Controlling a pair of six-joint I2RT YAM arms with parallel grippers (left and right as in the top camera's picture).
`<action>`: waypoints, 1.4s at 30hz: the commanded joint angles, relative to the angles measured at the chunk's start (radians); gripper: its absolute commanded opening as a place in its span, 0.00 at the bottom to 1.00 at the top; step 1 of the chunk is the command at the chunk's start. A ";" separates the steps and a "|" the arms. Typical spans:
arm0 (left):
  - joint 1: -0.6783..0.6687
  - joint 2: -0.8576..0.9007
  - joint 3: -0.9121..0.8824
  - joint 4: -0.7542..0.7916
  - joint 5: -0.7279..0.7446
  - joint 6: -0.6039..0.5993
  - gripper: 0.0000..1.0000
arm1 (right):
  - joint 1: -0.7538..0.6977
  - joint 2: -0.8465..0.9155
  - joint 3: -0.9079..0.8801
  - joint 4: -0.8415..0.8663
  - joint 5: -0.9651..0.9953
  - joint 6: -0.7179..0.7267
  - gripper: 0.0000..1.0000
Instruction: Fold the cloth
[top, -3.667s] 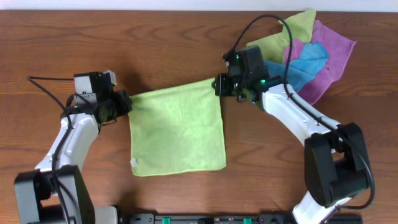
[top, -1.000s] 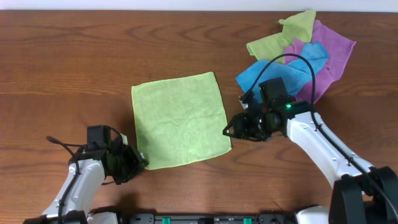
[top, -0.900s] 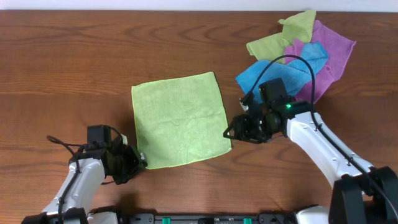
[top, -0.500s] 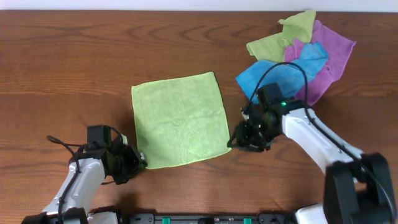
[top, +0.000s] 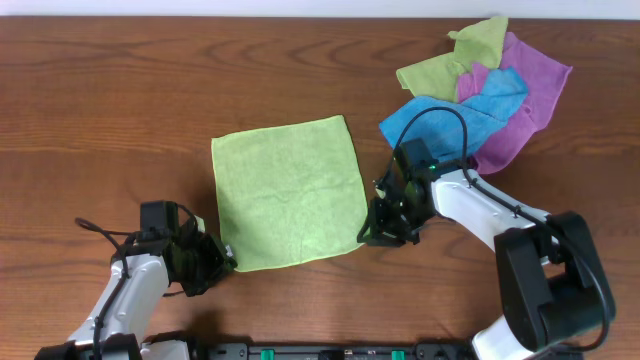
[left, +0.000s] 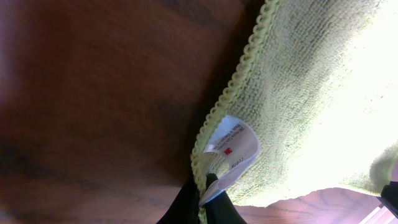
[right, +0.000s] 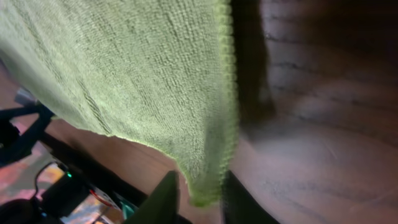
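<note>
Now, left gripper (left: 204, 188) pinching cloth (top: 288, 195) corner — right gripper (right: 202, 196) astride another

cloth (top: 288, 205): fuzzy matt microfibre, stitched edge | table (top: 110, 110): smooth dark wood, slight sheen

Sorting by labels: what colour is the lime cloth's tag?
White tag with a red mark; clearest in the left wrist view.

The cloth (top: 288, 195) lies flat, left gripper (top: 227, 262) and right gripper (top: 367, 238) at its near corners.
</note>
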 joint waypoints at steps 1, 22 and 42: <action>0.002 0.021 -0.009 -0.004 -0.056 -0.001 0.06 | 0.011 0.005 -0.005 -0.005 -0.014 0.016 0.07; 0.002 -0.431 0.109 -0.349 -0.011 0.007 0.06 | 0.071 -0.273 0.001 -0.124 0.085 0.050 0.02; 0.002 -0.323 0.235 -0.152 -0.262 -0.109 0.06 | 0.082 -0.212 0.032 0.365 0.169 0.134 0.02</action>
